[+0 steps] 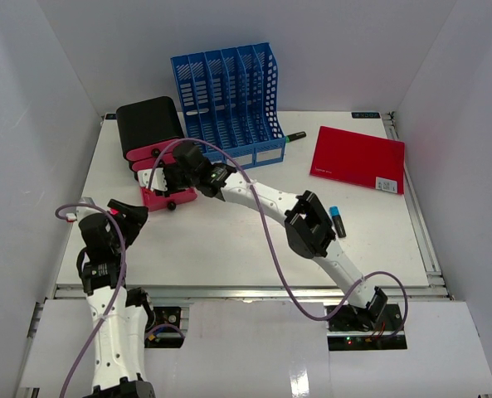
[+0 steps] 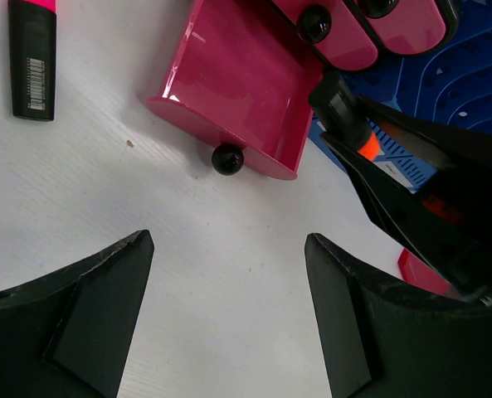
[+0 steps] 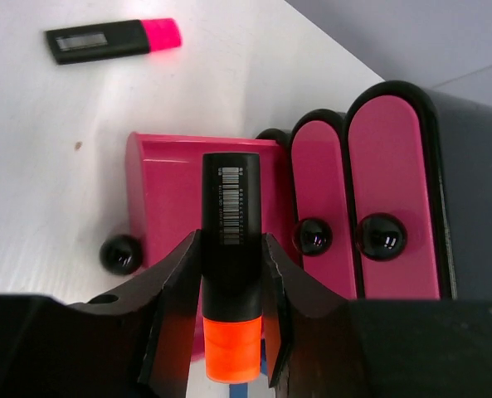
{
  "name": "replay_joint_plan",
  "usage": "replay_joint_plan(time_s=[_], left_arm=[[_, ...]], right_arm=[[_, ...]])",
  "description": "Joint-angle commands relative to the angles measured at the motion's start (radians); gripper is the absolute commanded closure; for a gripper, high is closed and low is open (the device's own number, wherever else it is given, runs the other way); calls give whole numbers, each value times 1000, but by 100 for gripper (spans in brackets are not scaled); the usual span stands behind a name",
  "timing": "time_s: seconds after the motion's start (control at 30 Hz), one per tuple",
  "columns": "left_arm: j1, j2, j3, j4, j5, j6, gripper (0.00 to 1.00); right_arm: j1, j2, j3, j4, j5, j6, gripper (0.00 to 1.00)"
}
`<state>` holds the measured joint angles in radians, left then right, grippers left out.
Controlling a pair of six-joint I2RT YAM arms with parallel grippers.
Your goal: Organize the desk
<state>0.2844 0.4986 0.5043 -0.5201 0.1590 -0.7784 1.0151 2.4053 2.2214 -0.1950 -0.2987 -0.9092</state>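
On the white desk point(image 1: 229, 249) stands a black drawer unit point(image 1: 150, 124) with pink drawers, its lowest drawer point(image 3: 167, 191) pulled out. My right gripper point(image 3: 231, 249) is shut on a black highlighter with an orange cap point(image 3: 231, 224), held over that open drawer point(image 1: 167, 197). The cap end points back toward the wrist. A little in front of the drawer point(image 2: 237, 91), my left gripper point(image 2: 229, 249) hangs open over bare desk with nothing between its fingers. A pink-capped highlighter point(image 2: 31, 58) lies on the desk to the left of the drawer.
A blue file rack point(image 1: 229, 95) stands at the back, with a green-capped marker point(image 1: 294, 136) beside it. A red notebook point(image 1: 358, 159) lies at the back right. A blue-capped marker point(image 1: 338, 220) lies by the right arm's elbow. White walls close in on both sides.
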Motion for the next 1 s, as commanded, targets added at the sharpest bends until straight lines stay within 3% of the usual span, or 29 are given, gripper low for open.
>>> replay_joint_plan(time_s=[0.0, 0.13, 0.3, 0.37, 0.43, 0.53, 0.67, 0.83, 0.97], left_arm=[[4, 15, 51, -27, -45, 2, 16], [2, 34, 63, -37, -63, 15, 16], [4, 91, 94, -66, -63, 30, 16], [3, 112, 98, -67, -56, 28, 16], [4, 135, 100, -71, -59, 24, 16], [4, 196, 115, -94, -84, 24, 16], [4, 295, 150, -121, -130, 36, 16], [4, 456, 227, -121, -215, 79, 18], [6, 616, 327, -151, -309, 98, 18]], right_arm=[[-12, 80, 6, 288, 70, 43, 92], [-16, 126, 12, 327, 78, 16, 89], [-26, 157, -9, 365, 75, 1, 71], [-30, 158, -11, 366, 75, -2, 61], [-30, 145, -26, 367, 79, -4, 42], [-31, 82, -88, 366, 61, 15, 30], [-38, -67, -221, 337, 4, 87, 26], [-92, -328, -324, 98, -283, 231, 23], [-184, -557, -582, 35, -497, 273, 22]])
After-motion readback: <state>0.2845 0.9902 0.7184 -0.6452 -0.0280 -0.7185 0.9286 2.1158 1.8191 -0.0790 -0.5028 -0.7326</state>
